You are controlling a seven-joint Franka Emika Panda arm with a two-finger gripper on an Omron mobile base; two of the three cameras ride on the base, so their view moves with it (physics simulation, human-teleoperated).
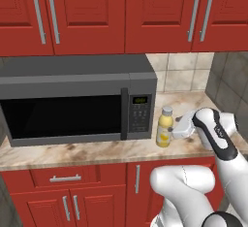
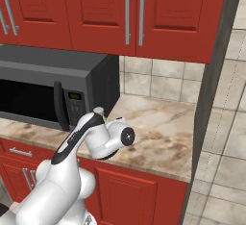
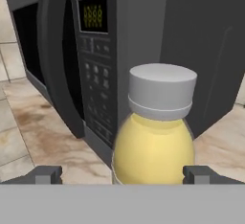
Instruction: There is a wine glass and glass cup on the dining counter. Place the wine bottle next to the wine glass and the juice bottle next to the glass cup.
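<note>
The juice bottle (image 1: pixel 164 128), yellow with a pale cap, stands upright on the counter just right of the microwave. My gripper (image 1: pixel 175 129) reaches it from the right at body height. In the hand view the juice bottle (image 3: pixel 155 144) sits close between my spread fingertips (image 3: pixel 46 174), nearer the right one, and the gripper (image 3: pixel 123 175) is open and not touching it. From the right base view just the juice bottle cap (image 2: pixel 99 110) peeks over my arm. The wine bottle, wine glass, glass cup and dining counter are out of view.
A grey microwave (image 1: pixel 72 102) with its door shut stands directly left of the bottle. The marbled counter (image 2: pixel 158 132) runs right to a dark side panel (image 2: pixel 214 75). Red upper cabinets (image 1: pixel 97 12) hang overhead, and a tiled backsplash (image 1: pixel 181 73) lies behind.
</note>
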